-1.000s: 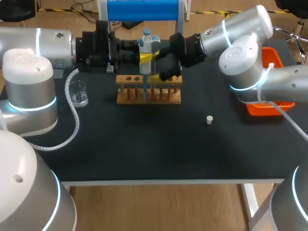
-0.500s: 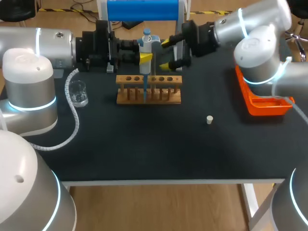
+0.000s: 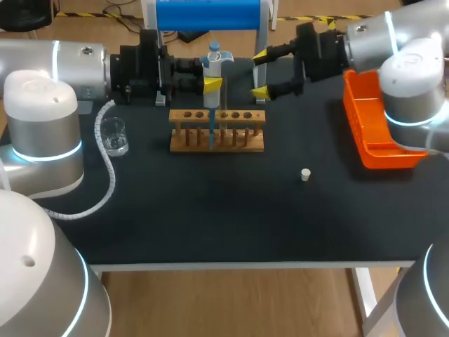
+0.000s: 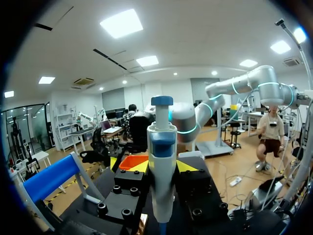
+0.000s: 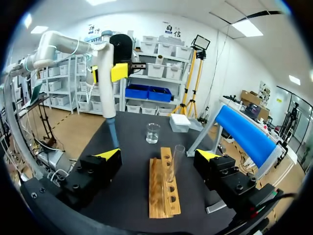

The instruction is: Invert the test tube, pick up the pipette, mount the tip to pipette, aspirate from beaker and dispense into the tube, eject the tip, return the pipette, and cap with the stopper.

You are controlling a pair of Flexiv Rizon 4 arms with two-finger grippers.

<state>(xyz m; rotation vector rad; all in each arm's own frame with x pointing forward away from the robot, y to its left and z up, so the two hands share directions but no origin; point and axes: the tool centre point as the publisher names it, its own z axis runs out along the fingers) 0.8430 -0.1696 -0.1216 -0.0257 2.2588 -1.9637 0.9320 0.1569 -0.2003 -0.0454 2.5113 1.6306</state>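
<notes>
The table (image 3: 210, 217) is matt black. The rack (image 3: 245, 144) is honey-coloured wood. The pipette (image 3: 213, 64) is white with a blue cap and a blue band, and its tip (image 3: 210, 133) is translucent blue. The beaker (image 3: 114, 136) and the tube (image 5: 175, 161) are clear glass. The stopper (image 3: 305, 175) is off-white and the bin (image 3: 379, 133) bright orange. The left gripper (image 3: 212, 84) and right gripper (image 3: 261, 72) are black with yellow tips. The left arm (image 3: 42, 63) and right arm (image 3: 414, 49) are silver-grey with glowing cyan rings (a white coiled cable (image 3: 105, 175) hangs off the left). The bar (image 3: 207, 14) at the back is blue.
</notes>
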